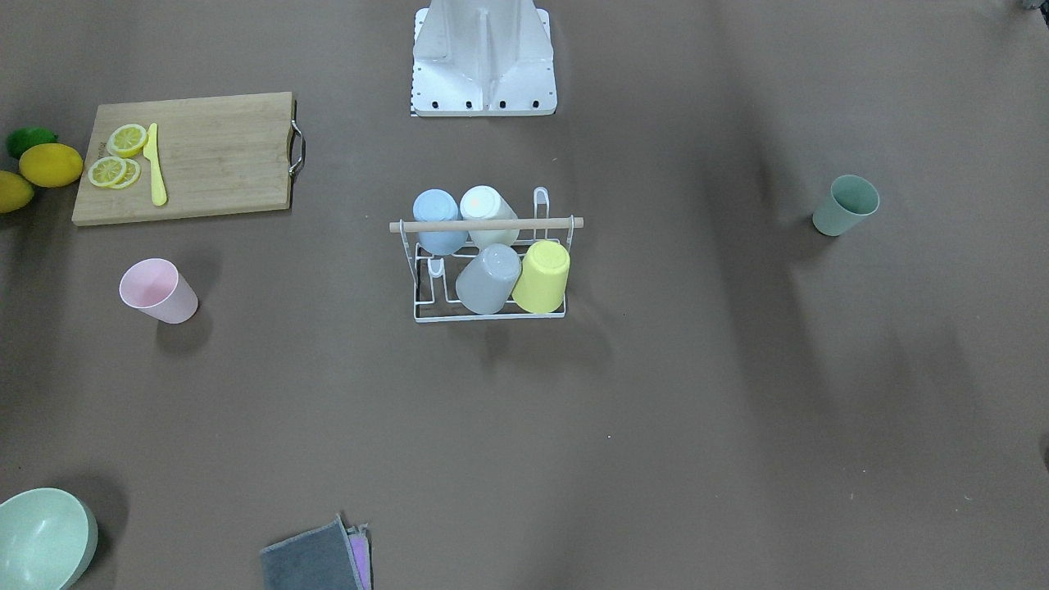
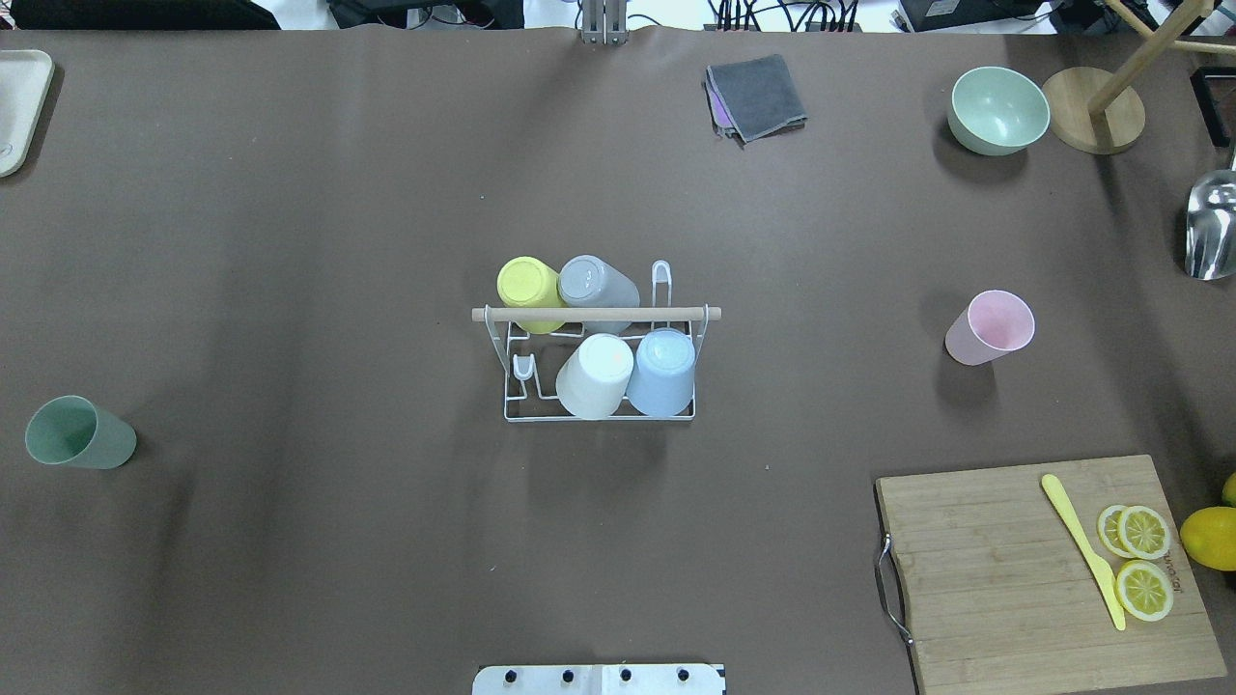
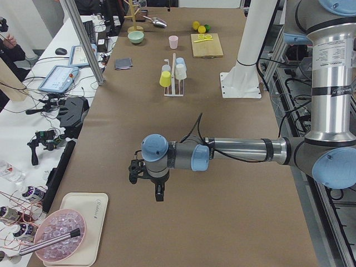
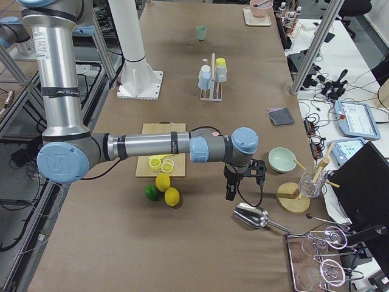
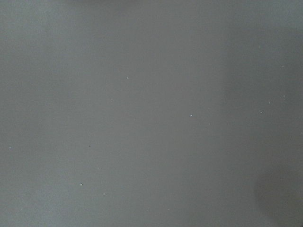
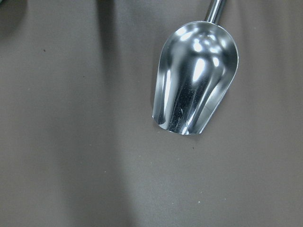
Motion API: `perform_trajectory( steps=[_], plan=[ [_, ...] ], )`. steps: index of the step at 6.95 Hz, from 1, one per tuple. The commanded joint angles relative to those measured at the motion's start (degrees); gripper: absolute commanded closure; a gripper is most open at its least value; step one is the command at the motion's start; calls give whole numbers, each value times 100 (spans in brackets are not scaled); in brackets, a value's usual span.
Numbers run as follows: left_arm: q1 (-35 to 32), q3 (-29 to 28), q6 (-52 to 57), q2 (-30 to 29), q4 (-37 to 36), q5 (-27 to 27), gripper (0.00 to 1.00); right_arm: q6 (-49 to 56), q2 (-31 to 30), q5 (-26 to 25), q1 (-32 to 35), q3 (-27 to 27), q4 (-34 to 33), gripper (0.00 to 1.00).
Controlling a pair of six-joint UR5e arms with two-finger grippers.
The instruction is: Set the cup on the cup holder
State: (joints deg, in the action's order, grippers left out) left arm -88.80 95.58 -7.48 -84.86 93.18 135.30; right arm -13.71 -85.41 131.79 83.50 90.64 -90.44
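Observation:
The white wire cup holder with a wooden rod (image 1: 486, 223) stands mid-table, also in the overhead view (image 2: 596, 314). It holds a blue, a white, a grey and a yellow cup upside down. A pink cup (image 2: 989, 328) stands upright on the table's right side. A green cup (image 2: 79, 433) stands upright on its far left. My left gripper (image 3: 158, 192) hangs over bare table at the left end, far from the cups. My right gripper (image 4: 231, 193) hangs above a metal scoop (image 6: 195, 80) at the right end. I cannot tell whether either is open or shut.
A wooden cutting board (image 2: 1024, 569) with lemon slices and a yellow knife lies front right, whole lemons (image 1: 51, 164) beside it. A green bowl (image 2: 997, 108), a grey cloth (image 2: 758, 95) and a wooden stand (image 2: 1093, 108) sit at the far edge. A tray (image 3: 69, 233) lies at the left end.

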Motion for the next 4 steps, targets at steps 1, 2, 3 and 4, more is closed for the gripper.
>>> perform_trajectory(
  steps=[1,2,3,4],
  plan=[
    [3,5,-17,40,-1,-4,3,-18,59,48,0,-19,0,0],
    [3,22,-51,40,7,5,3,-27,94,92,-17,6,9,0],
    [3,14,-52,31,16,5,3,-44,260,197,-261,-72,0,0],
    [3,14,-52,23,16,5,3,-53,305,207,-455,-81,9,0]
  ],
)
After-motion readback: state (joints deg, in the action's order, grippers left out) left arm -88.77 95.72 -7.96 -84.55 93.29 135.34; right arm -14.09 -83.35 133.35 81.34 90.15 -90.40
